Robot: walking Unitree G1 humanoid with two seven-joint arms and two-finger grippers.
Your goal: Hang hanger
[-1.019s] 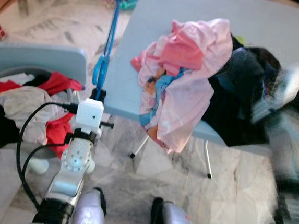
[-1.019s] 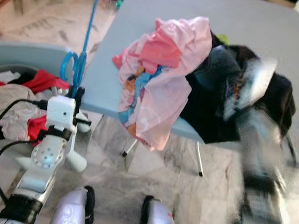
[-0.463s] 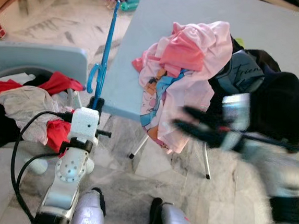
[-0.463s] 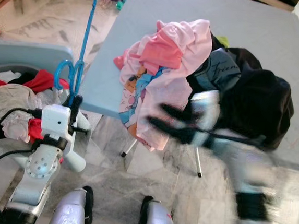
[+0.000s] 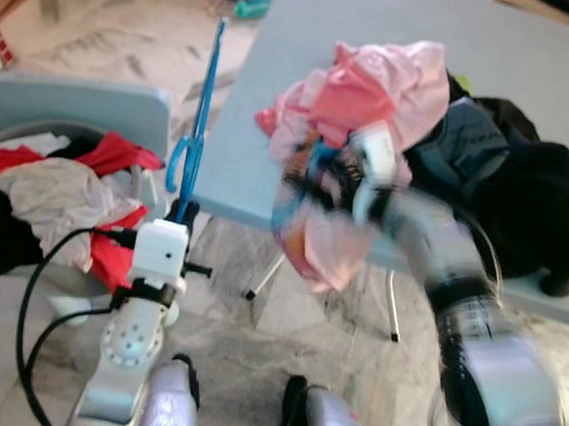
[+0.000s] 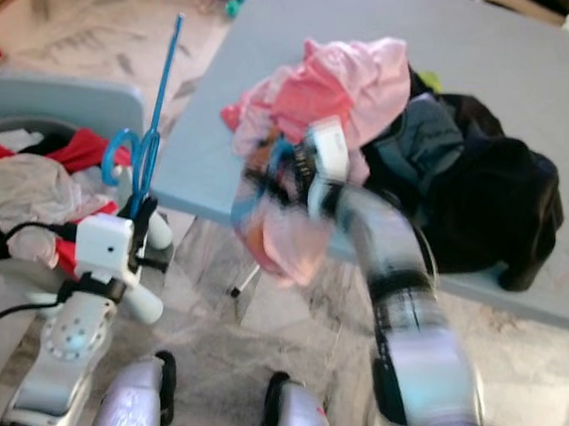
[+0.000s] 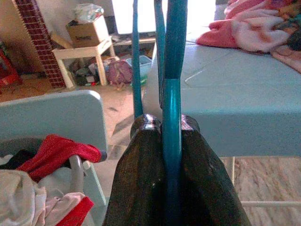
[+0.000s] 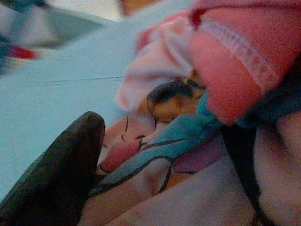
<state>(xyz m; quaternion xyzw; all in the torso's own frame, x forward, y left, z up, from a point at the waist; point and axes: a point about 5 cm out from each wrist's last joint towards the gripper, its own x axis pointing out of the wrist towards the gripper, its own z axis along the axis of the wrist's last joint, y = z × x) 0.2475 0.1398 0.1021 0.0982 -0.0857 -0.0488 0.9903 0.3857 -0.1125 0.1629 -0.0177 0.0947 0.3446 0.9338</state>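
Observation:
A blue hanger (image 5: 201, 106) stands upright beside the table's left edge, and my left gripper (image 5: 184, 209) is shut on its lower part. In the left wrist view the two black fingers (image 7: 141, 179) press the blue bar (image 7: 171, 108) between them. A pink garment with a cartoon print (image 5: 385, 92) lies heaped on the light blue table (image 5: 311, 26) and hangs over its front edge. My right gripper (image 5: 302, 180), blurred by motion, is up against the hanging part of this garment. In the right wrist view one black finger (image 8: 61, 174) lies against the printed cloth (image 8: 178, 132), and the gripper looks open.
Dark clothes (image 5: 535, 195) are piled on the table to the right of the pink garment. A light blue chair (image 5: 74, 110) on the left holds red, grey and black clothes (image 5: 47, 187). Marble floor lies under the table, with its thin legs (image 5: 393, 302).
My right arm has swung from the far right across to the left and down to the pink garment's hanging part. The left gripper keeps its hold on the hanger, nearly in place.

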